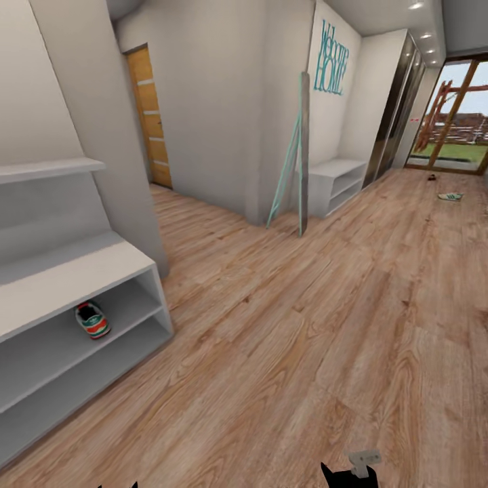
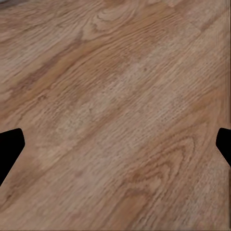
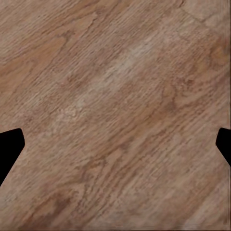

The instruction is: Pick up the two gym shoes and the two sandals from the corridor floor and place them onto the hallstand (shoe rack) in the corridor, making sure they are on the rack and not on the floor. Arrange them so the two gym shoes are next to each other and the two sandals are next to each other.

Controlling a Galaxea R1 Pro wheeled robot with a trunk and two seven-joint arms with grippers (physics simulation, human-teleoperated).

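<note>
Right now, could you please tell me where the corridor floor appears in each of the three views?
Head view: the corridor floor runs from the bottom edge to the far glass door, right of the hallstand.
Left wrist view: it lies behind the open left pincer.
Right wrist view: it lies behind the open right pincer.
Shared landmark: the floor's wood grain.

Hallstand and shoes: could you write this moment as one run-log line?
hallstand: one gym shoe on upper open shelf | second gym shoe: far floor | left fingers: open, empty | right fingers: open, empty
</note>
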